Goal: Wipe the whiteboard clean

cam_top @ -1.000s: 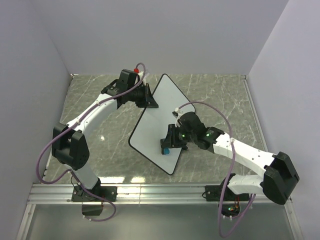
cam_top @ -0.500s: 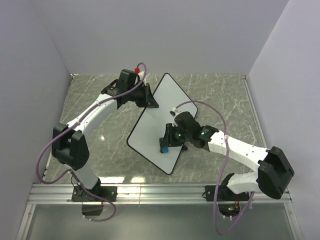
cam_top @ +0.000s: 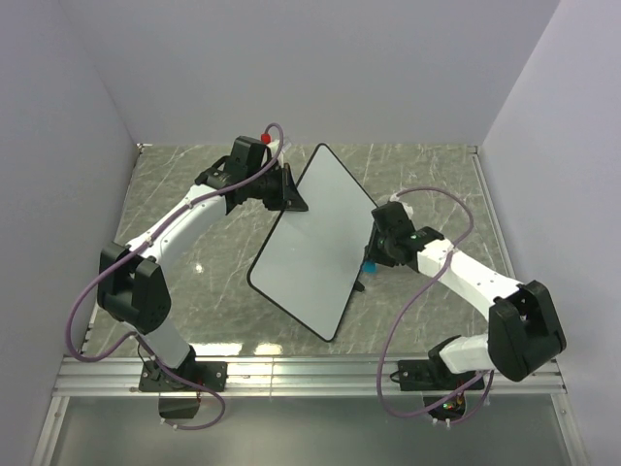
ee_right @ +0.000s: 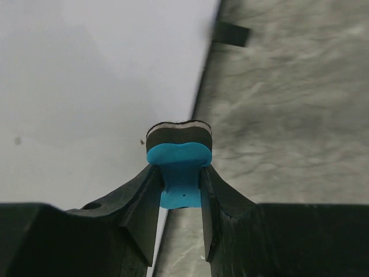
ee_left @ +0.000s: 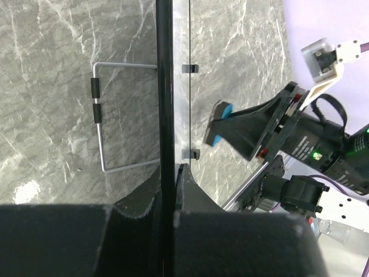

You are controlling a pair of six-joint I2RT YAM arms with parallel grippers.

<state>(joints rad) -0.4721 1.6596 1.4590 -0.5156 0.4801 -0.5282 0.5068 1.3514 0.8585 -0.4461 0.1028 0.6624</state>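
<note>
The whiteboard [cam_top: 315,238] sat in the middle of the table [cam_top: 184,199]. On the left, the left gripper [cam_top: 293,199] was clenched tight on the board's far black rim. The white face looked clean from above, with only a tiny dot or two up close. On the right, the right gripper [cam_top: 376,250] squeezed a blue eraser [ee_right: 177,156] right at the board's right edge. I thought the wiping was nearly done.

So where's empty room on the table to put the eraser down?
Bare table: far right, between whiteboard and wall; also near left, between the left arm and whiteboard. Crowded beside the whiteboard's right edge, where the right hand holds the blue eraser.
</note>
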